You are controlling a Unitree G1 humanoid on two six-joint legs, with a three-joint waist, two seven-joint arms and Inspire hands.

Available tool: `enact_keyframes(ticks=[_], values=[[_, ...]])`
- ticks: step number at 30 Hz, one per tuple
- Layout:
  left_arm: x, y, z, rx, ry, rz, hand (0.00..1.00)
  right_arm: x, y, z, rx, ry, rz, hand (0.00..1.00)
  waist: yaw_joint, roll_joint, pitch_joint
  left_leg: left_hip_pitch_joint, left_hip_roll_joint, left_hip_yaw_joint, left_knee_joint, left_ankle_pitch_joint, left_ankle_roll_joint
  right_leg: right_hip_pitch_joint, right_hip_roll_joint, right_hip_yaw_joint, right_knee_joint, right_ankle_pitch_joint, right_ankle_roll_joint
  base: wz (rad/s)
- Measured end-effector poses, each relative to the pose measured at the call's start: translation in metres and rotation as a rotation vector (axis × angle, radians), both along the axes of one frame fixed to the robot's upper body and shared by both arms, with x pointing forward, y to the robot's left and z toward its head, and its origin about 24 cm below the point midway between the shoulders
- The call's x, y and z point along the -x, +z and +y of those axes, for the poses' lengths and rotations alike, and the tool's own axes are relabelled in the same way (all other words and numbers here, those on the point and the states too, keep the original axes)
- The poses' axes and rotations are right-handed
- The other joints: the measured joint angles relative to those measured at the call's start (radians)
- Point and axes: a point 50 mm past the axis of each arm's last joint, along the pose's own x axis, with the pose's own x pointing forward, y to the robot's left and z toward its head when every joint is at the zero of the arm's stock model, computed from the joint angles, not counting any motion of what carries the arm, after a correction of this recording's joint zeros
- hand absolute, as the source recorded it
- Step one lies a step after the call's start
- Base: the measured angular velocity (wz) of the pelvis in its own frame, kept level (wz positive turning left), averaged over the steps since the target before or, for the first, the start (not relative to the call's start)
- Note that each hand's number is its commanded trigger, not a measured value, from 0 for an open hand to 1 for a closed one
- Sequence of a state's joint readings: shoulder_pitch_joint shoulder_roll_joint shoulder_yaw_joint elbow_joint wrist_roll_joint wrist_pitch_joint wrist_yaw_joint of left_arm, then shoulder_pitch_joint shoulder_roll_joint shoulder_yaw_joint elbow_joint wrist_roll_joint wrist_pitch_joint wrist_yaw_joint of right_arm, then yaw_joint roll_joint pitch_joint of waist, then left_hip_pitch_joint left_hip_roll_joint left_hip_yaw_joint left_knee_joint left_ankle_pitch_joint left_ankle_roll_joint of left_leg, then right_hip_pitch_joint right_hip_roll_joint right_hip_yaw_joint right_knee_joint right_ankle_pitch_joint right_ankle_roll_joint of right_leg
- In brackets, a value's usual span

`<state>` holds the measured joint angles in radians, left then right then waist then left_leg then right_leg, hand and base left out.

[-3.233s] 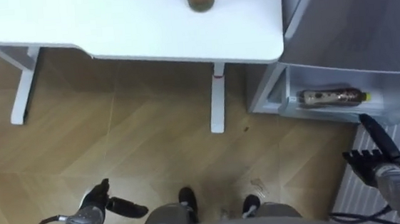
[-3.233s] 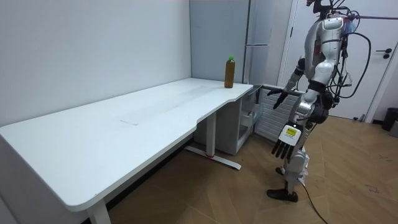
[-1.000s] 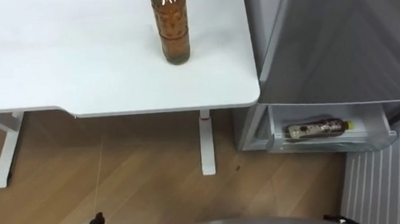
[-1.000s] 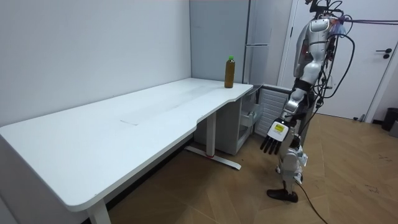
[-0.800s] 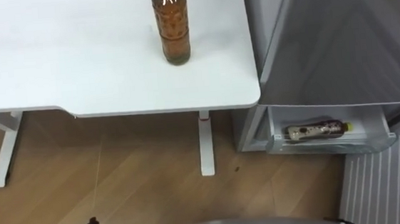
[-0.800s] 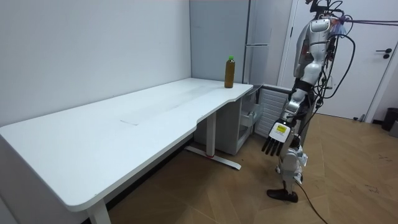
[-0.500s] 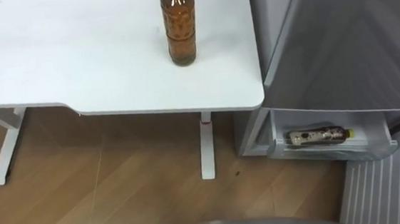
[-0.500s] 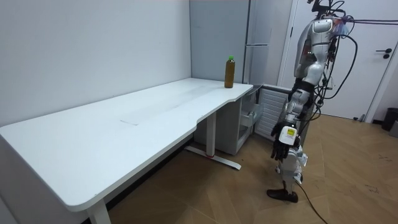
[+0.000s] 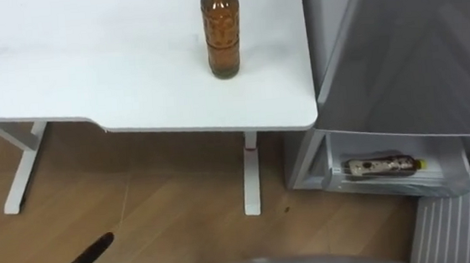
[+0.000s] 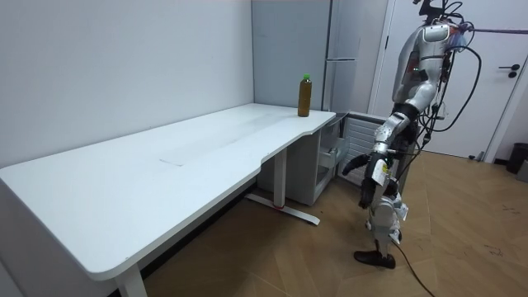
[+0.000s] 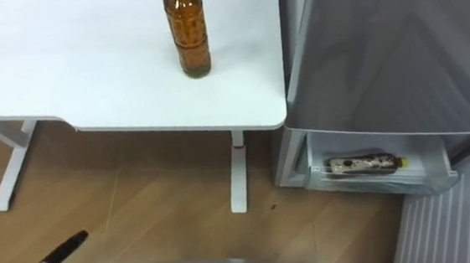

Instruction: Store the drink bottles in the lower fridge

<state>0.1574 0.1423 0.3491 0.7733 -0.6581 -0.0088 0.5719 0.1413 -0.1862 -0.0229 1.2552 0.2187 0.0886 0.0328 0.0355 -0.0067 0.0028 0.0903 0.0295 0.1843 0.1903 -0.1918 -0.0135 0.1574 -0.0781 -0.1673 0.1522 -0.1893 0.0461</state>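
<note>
- Tea bottle (image 9: pixel 222 32): amber liquid and a green cap. It stands upright on the white counter (image 9: pixel 87 67), near the corner closest to the fridge (image 9: pixel 414 58), with no hand touching it. In the room view the same bottle (image 10: pixel 304 95) stands at the far end of the counter, just before the tall grey fridge.
- Second bottle (image 9: pixel 381 167): dark, with a pale label. It lies on its side in the open lower drawer (image 9: pixel 407 187) of the fridge, below the grey upper door, its length running along the drawer front.
- Left hand (image 9: pixel 85 259): low at the lower left of the eye views, above the wooden floor (image 9: pixel 174 212) and well apart from both bottles. The dark fingers that show are stretched out straight and hold nothing.
- Ribbed panel (image 9: pixel 465 223): pale, at the lower right of the eye views, just beside the open drawer.
- Robot: in the room view it stands upright on the wooden floor beside the counter's far end, facing the fridge. Its left arm hangs down along its body, and the hand (image 10: pixel 367 183) is at about thigh height.
</note>
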Motion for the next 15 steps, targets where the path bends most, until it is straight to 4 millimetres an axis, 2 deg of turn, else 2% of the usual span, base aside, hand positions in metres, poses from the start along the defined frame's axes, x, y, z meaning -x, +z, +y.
enact_keyframes(ticks=[4,8,10,11,15], values=[[-0.038,0.039,0.011,-0.196,0.032,-0.16,0.0,-0.002,0.0,-0.001,0.005,-0.006,-0.018,0.0,-0.002,0.008,-0.0033,-0.009,-0.001,-0.007,0.008,0.0,0.001,0.001,0.0,-0.004,0.0,0.0,0.0,0.03],[-0.051,0.056,0.011,-0.26,0.064,-0.226,0.0,-0.002,0.0,-0.001,0.008,-0.013,-0.02,0.0,-0.009,0.01,-0.0073,-0.009,-0.001,-0.008,0.005,0.0,0.001,0.003,0.0,-0.004,0.0,0.0,0.0,0.01],[-0.058,0.065,0.009,-0.312,0.032,-0.238,0.0,-0.001,0.0,0.0,0.005,-0.014,-0.017,0.0,-0.016,-0.002,-0.0085,-0.013,-0.002,-0.022,0.007,0.0,0.001,0.005,0.0,-0.017,-0.001,0.0,0.0,0.14],[-0.059,0.067,0.01,-0.325,0.024,-0.245,0.0,-0.001,0.0,0.001,0.003,-0.015,-0.017,0.0,-0.02,-0.001,-0.0068,-0.014,-0.002,-0.025,0.009,0.0,0.001,0.006,0.0,-0.023,-0.002,0.0,0.0,0.21],[-0.074,0.096,0.01,-0.456,-0.035,-0.337,0.0,-0.004,0.0,0.003,-0.005,-0.014,-0.031,0.0,-0.03,-0.012,-0.0067,-0.027,-0.003,-0.033,0.018,0.0,0.001,0.001,0.0,-0.028,-0.001,0.0,0.0,0.05]])
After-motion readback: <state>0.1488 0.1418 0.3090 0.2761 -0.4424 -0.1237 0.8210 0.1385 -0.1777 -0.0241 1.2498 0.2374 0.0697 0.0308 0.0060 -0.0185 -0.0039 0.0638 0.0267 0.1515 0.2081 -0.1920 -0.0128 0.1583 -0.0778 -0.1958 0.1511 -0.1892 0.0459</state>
